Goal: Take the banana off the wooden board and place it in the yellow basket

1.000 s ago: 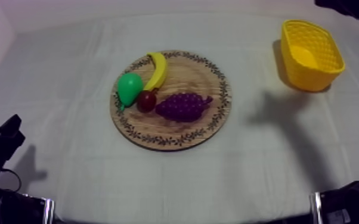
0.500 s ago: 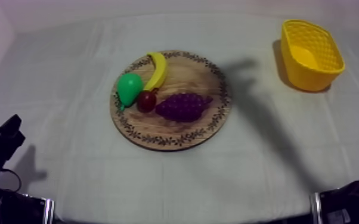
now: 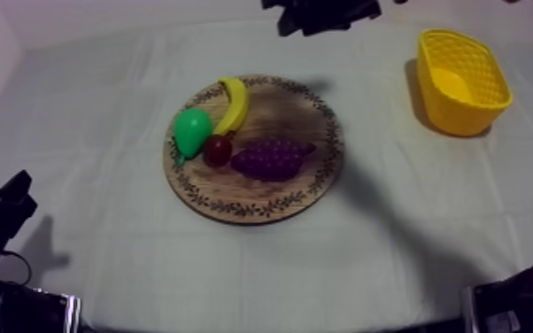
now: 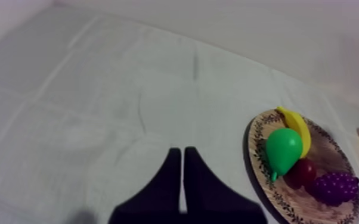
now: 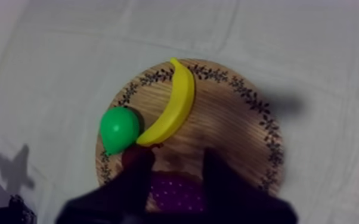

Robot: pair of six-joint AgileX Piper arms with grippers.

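Over board (image 5: 232,128) | right fingers (image 5: 217,179) spread, banana (image 5: 180,106) just beyond | left fingers (image 4: 171,179) together

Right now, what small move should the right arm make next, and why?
Probably ease the right gripper forward and down until its open fingers straddle the banana mid-length: it hangs above the wooden board over the grapes, and the banana lies untouched beside the pear.

The desk (image 3: 102,115) is covered with a grey-white cloth (image 3: 394,257). Two items rest directly on it: a round wooden board (image 3: 235,209) near the centre and a yellow basket (image 3: 465,120) at the far right, well apart.
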